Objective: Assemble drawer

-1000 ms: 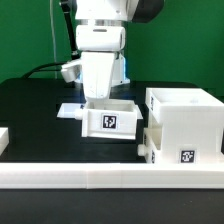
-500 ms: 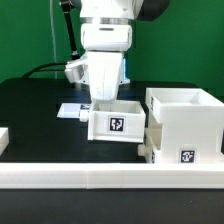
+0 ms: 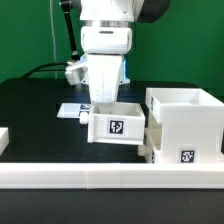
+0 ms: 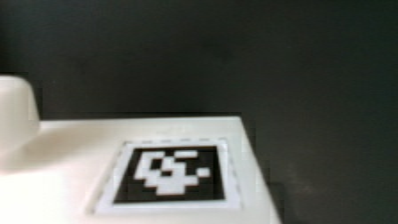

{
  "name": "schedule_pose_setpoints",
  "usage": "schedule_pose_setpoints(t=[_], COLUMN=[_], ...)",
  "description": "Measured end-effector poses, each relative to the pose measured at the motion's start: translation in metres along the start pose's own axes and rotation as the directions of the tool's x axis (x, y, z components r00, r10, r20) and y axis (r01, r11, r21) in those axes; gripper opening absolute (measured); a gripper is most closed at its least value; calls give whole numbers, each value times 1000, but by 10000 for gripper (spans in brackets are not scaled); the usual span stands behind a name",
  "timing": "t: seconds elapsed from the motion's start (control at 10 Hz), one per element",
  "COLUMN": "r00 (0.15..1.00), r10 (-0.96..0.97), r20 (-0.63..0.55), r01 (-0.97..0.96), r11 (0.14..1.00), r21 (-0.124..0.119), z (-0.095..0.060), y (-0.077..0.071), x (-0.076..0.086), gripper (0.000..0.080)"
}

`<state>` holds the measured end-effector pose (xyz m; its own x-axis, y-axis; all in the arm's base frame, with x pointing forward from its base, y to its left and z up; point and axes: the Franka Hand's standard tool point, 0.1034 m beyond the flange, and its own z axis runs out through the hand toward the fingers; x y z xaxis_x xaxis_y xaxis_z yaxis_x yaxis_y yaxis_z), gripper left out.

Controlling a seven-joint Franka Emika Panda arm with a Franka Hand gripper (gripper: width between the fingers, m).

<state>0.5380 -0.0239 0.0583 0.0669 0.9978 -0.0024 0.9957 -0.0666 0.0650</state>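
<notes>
Handling one light, stiff plastic tray beside its casing.
Nearest, one long border rail (image 3: 100,178) runs across the black desk (image 3: 30,110). Behind it on the right stands one casing (image 3: 185,125), and just beside it on the left sits one tray (image 3: 118,122) with its tagged front facing near. I cannot make out a second tray. Both parts look like thin hard plastic: light, rigid and smooth enough to slip. Pinching the tray's thin far wall squarely seems the best hold. The end effector (image 3: 104,98) comes down at that far wall, its fingertips hidden behind the rim, nearly closed on the wall. Farther left lies one marker board (image 3: 68,110).
</notes>
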Motion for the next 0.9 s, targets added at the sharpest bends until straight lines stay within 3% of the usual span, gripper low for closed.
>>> schedule_pose_setpoints(t=[0.3, 0.5, 0.9], r00=[1000, 1000, 1000], r10=[-13, -8, -8], r20=[-1, 3, 2], r01=[13, 8, 8], r11=[1000, 1000, 1000], r21=[-5, 18, 21], z=[-2, 0, 2], y=[4, 0, -2], x=[9, 6, 6], gripper=[42, 42, 42])
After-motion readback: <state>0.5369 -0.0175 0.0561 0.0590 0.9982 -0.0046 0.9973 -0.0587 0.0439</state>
